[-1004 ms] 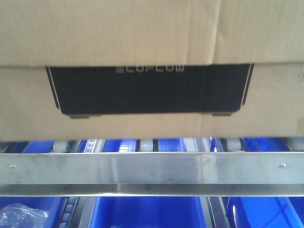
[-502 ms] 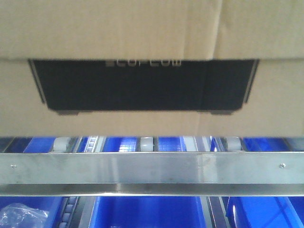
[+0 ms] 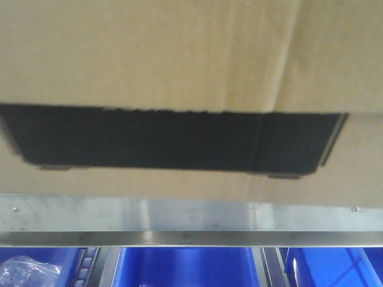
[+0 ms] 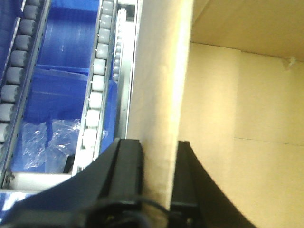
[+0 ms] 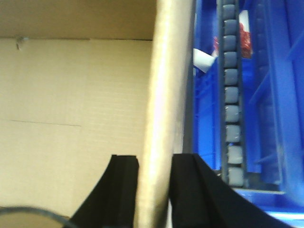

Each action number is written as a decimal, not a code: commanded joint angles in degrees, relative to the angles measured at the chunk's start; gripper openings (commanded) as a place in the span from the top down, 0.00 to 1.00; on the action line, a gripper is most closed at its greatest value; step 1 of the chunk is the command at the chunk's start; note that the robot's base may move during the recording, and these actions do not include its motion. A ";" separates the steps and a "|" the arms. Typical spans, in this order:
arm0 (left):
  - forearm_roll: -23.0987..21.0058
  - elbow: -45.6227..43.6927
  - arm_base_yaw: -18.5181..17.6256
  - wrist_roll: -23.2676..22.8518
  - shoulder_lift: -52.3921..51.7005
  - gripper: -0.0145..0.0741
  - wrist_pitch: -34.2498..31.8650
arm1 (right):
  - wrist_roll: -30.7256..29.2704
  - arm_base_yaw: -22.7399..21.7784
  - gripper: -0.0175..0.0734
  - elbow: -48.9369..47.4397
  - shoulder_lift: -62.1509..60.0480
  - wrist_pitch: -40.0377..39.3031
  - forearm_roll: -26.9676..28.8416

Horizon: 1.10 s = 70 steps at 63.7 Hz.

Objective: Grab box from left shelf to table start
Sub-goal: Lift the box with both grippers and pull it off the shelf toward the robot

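Observation:
The brown cardboard box [image 3: 149,60] fills the upper part of the front view, its black printed panel [image 3: 173,140] just above the left shelf's silver front rail [image 3: 191,221]. My left gripper [image 4: 159,152] is shut on the box's left side wall [image 4: 159,85], one finger outside and one inside the open carton. My right gripper [image 5: 154,166] is shut on the box's right side wall [image 5: 168,80] the same way. The table is out of view.
Blue plastic bins [image 3: 185,266] sit below the rail, one holding a clear plastic bag [image 3: 27,269]. Roller tracks [image 4: 97,80] run on the shelf left of the box, and another roller track [image 5: 231,95] runs on its right with blue bins beside.
The box has come toward the camera and looms larger; its black panel sits lower and now hides the rollers and blue bins behind the rail. The lettering is no longer readable.

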 commanded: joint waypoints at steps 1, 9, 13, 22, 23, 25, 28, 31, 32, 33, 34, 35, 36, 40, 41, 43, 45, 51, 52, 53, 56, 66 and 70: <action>3.33 0.23 0.19 -1.77 -6.52 0.95 -8.49 | -0.42 -0.47 0.75 -0.93 -3.85 -6.06 -3.35; 3.33 3.55 0.19 -1.77 -12.43 0.95 -9.05 | -0.47 -0.47 0.75 -0.93 -7.41 -6.20 -3.43; 3.33 4.60 0.19 -1.77 -15.25 0.95 -9.05 | -0.47 -0.47 0.75 -0.93 -8.80 -5.67 -3.43; 3.57 5.08 0.19 -1.77 -20.14 0.95 -9.32 | -0.47 -0.47 0.75 -0.93 -11.36 -3.39 -3.43; 3.57 5.08 0.19 -1.77 -20.55 0.95 -9.32 | -0.47 -0.47 0.75 -0.93 -11.62 -3.29 -3.43; 3.57 5.08 0.19 -1.77 -21.51 0.95 -9.32 | -0.47 -0.47 0.75 -0.93 -12.36 -3.15 -3.43; 3.61 5.08 0.19 -1.77 -22.54 0.95 -9.32 | -0.47 -0.47 0.75 -0.93 -13.54 -3.03 -3.43; 3.61 5.08 0.19 -1.77 -23.54 0.95 -9.32 | -0.47 -0.47 0.75 -0.93 -14.60 -3.03 -3.43; 3.61 5.08 0.19 -1.77 -23.78 0.95 -9.32 | -0.47 -0.47 0.75 -0.93 -14.94 -3.03 -3.43; 3.61 5.08 0.19 -1.77 -24.05 0.95 -9.32 | -0.47 -0.47 0.75 -0.93 -15.28 -3.03 -3.43; 3.61 5.08 0.19 -1.77 -24.47 0.95 -9.32 | -0.47 -0.47 0.75 -0.93 -15.76 -3.03 -3.43; 3.61 5.08 0.19 -1.77 -24.70 0.95 -9.32 | -0.47 -0.47 0.75 -0.93 -16.08 -3.03 -3.43; 3.61 5.08 0.19 -1.77 -24.95 0.95 -9.32 | -0.47 -0.47 0.75 -0.93 -16.51 -3.03 -3.43; 3.61 5.08 0.19 -1.77 -26.01 0.95 -9.41 | -0.47 -0.47 0.75 -0.93 -17.60 -3.03 -3.50; 3.61 5.08 0.19 -1.77 -26.21 0.95 -9.41 | -0.47 -0.47 0.75 -0.98 -17.89 -3.03 -3.53; 3.61 5.08 0.19 -1.77 -26.64 0.95 -9.73 | -0.62 -0.47 0.75 -0.98 -18.47 -3.03 -3.58; 3.61 5.08 0.19 -1.77 -26.95 0.95 -9.73 | -0.69 -0.47 0.75 -1.04 -18.89 -3.03 -3.58; 3.61 5.08 0.19 -1.77 -28.16 0.95 -9.85 | -0.69 -0.47 0.75 -1.04 -20.12 -3.10 -3.58; 3.61 5.08 0.19 -1.77 -28.37 0.95 -9.85 | -0.69 -0.47 0.75 -1.04 -20.36 -3.10 -3.58; 3.61 5.08 0.19 -1.77 -28.45 0.95 -9.85 | -0.69 -0.47 0.75 -1.04 -20.48 -3.10 -3.58; 3.61 5.08 0.19 -1.77 -28.74 0.95 -9.85 | -0.69 -0.47 0.75 -1.04 -20.89 -3.17 -3.58; 3.61 5.08 0.19 -1.77 -29.55 0.95 -10.07 | -0.69 -0.47 0.75 -1.19 -21.42 -3.63 -3.58; 3.61 5.08 0.19 -1.67 -29.77 0.95 -10.07 | -0.69 -0.47 0.75 -1.19 -21.42 -3.79 -3.58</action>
